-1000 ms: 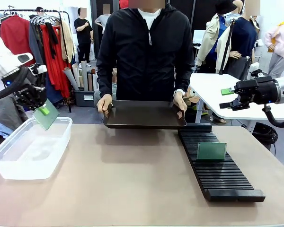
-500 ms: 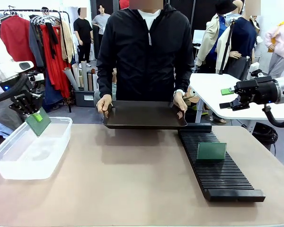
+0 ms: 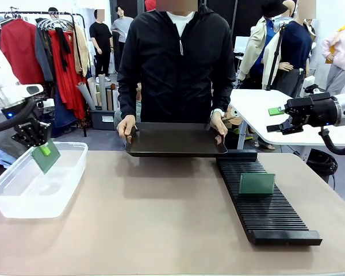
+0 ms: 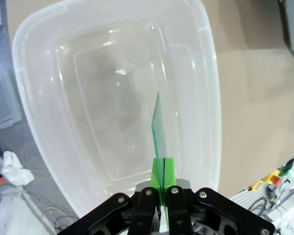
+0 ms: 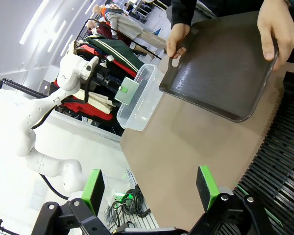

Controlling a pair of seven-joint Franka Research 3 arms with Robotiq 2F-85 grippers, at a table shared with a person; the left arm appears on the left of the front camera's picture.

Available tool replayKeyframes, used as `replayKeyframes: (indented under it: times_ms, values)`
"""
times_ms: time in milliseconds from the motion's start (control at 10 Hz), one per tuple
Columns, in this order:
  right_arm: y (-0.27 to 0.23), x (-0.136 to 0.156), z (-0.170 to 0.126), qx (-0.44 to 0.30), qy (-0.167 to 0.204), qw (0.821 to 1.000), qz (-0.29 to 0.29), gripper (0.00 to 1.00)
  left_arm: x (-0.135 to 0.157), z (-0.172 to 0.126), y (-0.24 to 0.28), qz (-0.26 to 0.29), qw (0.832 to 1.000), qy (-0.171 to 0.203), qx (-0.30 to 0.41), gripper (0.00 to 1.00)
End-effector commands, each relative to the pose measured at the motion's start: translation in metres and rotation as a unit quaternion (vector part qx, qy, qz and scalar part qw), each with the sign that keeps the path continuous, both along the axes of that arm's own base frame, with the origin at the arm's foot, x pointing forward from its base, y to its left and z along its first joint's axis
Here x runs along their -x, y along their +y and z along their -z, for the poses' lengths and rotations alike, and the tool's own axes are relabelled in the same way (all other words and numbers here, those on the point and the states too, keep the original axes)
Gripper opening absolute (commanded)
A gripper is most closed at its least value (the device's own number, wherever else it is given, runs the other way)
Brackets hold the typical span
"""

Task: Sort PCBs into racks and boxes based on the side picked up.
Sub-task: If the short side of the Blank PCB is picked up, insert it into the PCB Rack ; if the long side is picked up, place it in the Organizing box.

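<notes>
Left gripper [image 3: 42, 149] was pinched tight on a PCB [image 3: 46, 157], holding it by its top edge over the clear plastic tub [image 3: 23, 198] at the table's 9 o'clock. In the left wrist view the board [image 4: 158, 133] was edge-on between the green pads [image 4: 163, 171], hanging above the tub's [image 4: 44, 88] inside, dotted face visible, not touching the floor of it.

Right gripper [image 3: 277, 119] was spread wide, nothing between its fingers, parked high at 3 o'clock off the table edge.

Second PCB [image 3: 257, 184] stood upright in the slotted black rack [image 3: 270, 218] at 3 o'clock, about mid-length.

Person at 12 o'clock held a smooth black tray [image 3: 175, 140] by both ends, left hand [image 3: 126, 126] and right hand [image 3: 219, 123] on the rim, just above the far table edge.
</notes>
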State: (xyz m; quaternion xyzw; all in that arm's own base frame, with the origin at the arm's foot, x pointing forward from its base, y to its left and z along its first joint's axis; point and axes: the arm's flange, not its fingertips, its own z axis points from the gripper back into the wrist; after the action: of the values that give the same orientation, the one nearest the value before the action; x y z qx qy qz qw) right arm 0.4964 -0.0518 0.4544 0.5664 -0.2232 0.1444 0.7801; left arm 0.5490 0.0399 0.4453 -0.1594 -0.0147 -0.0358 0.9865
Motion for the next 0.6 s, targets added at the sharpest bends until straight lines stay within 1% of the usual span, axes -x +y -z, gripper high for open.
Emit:
replayKeyframes:
  times_ms: [0, 300, 500]
  values:
    - [0.000, 0.000, -0.002, 0.000, -0.001, 1.000, 0.000, 1.00, -0.008, 0.018, 0.007, -0.003, 1.000, -0.002, 0.013, 0.00]
    - [0.000, 0.000, -0.002, 0.000, -0.001, 1.000, 0.000, 1.00, -0.014, 0.045, 0.011, 0.003, 0.999, -0.005, 0.031, 0.00]
    - [0.000, 0.000, -0.002, 0.000, -0.001, 1.000, 0.000, 1.00, -0.016, 0.055, 0.012, 0.008, 0.999, -0.012, 0.041, 0.00]
